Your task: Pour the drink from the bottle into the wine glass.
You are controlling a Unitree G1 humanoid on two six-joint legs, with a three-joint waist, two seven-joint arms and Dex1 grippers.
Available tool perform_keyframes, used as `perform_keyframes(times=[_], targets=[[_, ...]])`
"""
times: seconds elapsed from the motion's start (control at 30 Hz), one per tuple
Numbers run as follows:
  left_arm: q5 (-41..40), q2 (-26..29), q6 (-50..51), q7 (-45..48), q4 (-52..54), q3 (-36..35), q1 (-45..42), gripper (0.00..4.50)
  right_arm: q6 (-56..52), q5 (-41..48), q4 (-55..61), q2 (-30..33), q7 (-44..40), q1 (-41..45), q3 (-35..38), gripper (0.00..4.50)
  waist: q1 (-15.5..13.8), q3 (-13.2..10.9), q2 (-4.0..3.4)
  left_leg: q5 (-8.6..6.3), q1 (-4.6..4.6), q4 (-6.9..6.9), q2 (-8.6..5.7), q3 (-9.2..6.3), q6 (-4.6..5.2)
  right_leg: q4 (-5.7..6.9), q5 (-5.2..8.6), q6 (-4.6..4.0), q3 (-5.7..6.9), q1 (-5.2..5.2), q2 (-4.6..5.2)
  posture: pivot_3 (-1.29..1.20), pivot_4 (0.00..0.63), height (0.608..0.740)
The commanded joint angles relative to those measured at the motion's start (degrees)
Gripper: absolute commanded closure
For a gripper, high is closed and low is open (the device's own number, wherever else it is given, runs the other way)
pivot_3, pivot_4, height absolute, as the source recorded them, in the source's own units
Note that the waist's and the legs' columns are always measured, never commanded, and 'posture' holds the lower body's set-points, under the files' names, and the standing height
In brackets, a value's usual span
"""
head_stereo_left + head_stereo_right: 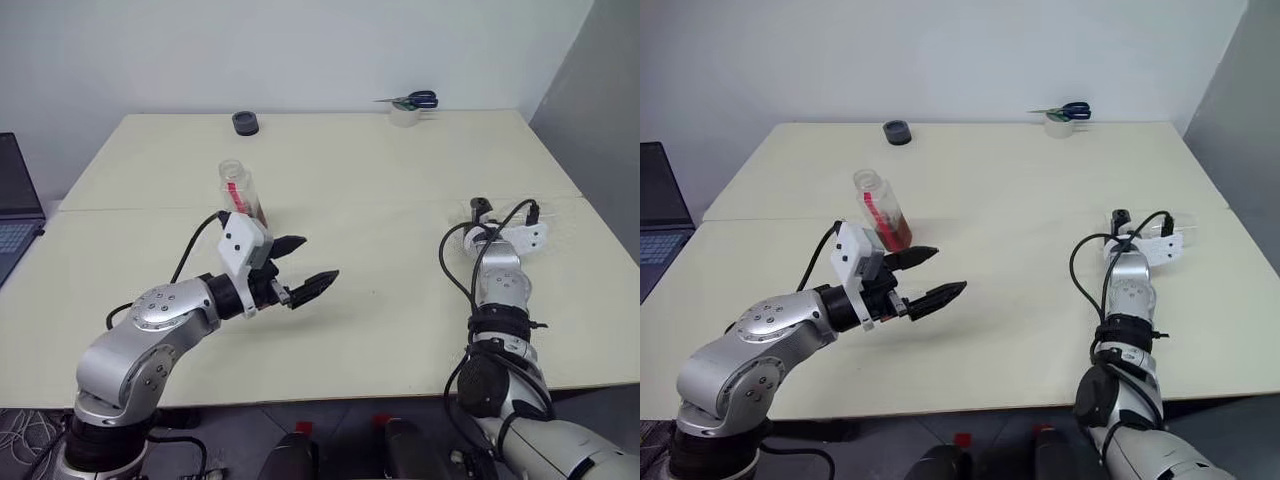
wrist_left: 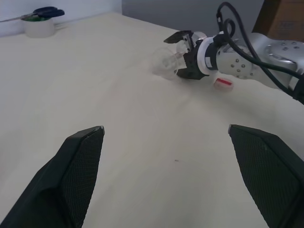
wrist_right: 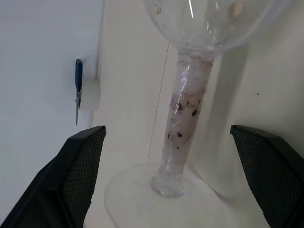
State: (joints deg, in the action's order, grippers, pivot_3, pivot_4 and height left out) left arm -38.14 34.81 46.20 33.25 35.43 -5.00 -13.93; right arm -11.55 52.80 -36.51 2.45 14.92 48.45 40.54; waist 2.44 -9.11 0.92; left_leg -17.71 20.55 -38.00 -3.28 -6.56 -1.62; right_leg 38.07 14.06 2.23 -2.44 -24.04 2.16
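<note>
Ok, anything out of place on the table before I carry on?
Yes: the wine glass lies on its side on the right of the table, with the open right hand either side of its stem. Dark specks fleck the stem. The bottle stands uncapped.

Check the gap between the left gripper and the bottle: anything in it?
Nothing. In the right eye view the left gripper hangs open just in front of the bottle, with bare table between them.

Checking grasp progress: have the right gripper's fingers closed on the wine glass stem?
No: the fingers stand wide on either side of the wine glass stem.
</note>
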Motion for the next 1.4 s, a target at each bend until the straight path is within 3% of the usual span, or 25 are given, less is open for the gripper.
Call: perform_keyframes(times=[0.03, 0.17, 0.23, 0.6, 0.8, 1.03, 1.2, 1.4], targets=[[-1.78, 1.50, 0.73, -0.12, 2.52, -2.15, -0.14, 0.02, 1.66, -1.04, -9.21, 2.17, -1.88, 1.49, 1.13, 0.00, 0.18, 0.01, 0.01, -0.01, -0.04, 0.00, 0.00, 0.03, 0.01, 0.00, 0.00, -0.01, -0.01, 0.03, -0.01, 0.00, 0.150, 0.740], [-3.06, 2.48, 1.50, -0.28, 3.60, -2.48, 0.21, 0.02, 5.45, -0.89, -15.28, 3.58, -4.19, 5.24, 2.22, 0.00, 0.39, 0.01, 0.02, -0.12, -0.39, 0.03, 0.01, 0.10, 0.22, -0.08, -0.01, -0.02, 0.00, 0.39, -0.05, 0.00, 0.150, 0.740], [-3.19, 3.01, 1.46, -0.20, 3.75, -2.76, 0.64, 0.00, 8.27, -1.40, -18.06, 4.36, -4.16, 6.52, 2.91, 0.40, 0.50, 0.01, 0.02, -0.16, -0.65, 0.09, 0.02, 0.11, 0.28, -0.16, 0.00, -0.02, -0.01, 0.65, -0.05, 0.00, 0.150, 0.740], [-3.05, 2.55, 1.12, -1.22, 4.19, -1.85, 1.38, 0.00, 8.18, -6.04, -20.17, 4.87, -4.21, 6.51, -0.20, 4.23, 0.55, 0.00, 0.00, -0.17, -0.67, 0.10, 0.01, 0.02, 0.29, -0.19, 0.00, -0.02, -0.03, 0.69, -0.05, 0.00, 0.150, 0.740], [-3.27, 3.56, 1.03, -0.67, 4.35, -3.20, 2.35, 0.00, 4.00, -14.88, -11.19, 2.24, -5.88, 3.50, -10.86, 4.31, 0.69, -0.02, -0.03, -0.17, -0.67, 0.14, 0.02, -0.01, 0.28, -0.23, 0.00, -0.02, -0.03, 0.67, -0.04, 0.00, 0.150, 0.740], [-3.97, 4.81, 1.60, -1.85, 7.82, -6.35, 7.60, 0.00, 8.57, -35.58, -0.43, -0.51, -15.30, -4.53, -33.25, 4.31, 1.37, -0.07, -0.11, -0.16, -0.58, 0.27, 0.14, 0.09, 0.17, -0.20, 0.01, -0.03, -0.14, 0.40, -0.01, 0.00, 0.150, 0.740], [-5.91, 5.24, 2.69, -3.25, 9.95, -9.07, 10.10, 0.00, 8.50, -44.77, 5.02, 0.09, -18.08, -11.38, -41.67, 4.31, 1.12, -0.07, -0.10, -0.12, -0.57, 0.25, 0.17, 0.06, 0.01, -0.21, 0.01, -0.04, -0.12, 0.38, 0.00, 0.00, 0.150, 0.740], [-8.28, 5.19, 3.92, -5.88, 12.02, -10.25, 11.72, 0.00, 2.66, -47.24, 15.75, 1.75, -19.31, -20.27, -43.15, 4.31, 0.62, -0.06, -0.09, -0.14, -0.58, 0.23, 0.16, 0.02, -0.03, -0.31, 0.02, -0.03, -0.08, 0.47, 0.00, 0.00, 0.150, 0.740]])
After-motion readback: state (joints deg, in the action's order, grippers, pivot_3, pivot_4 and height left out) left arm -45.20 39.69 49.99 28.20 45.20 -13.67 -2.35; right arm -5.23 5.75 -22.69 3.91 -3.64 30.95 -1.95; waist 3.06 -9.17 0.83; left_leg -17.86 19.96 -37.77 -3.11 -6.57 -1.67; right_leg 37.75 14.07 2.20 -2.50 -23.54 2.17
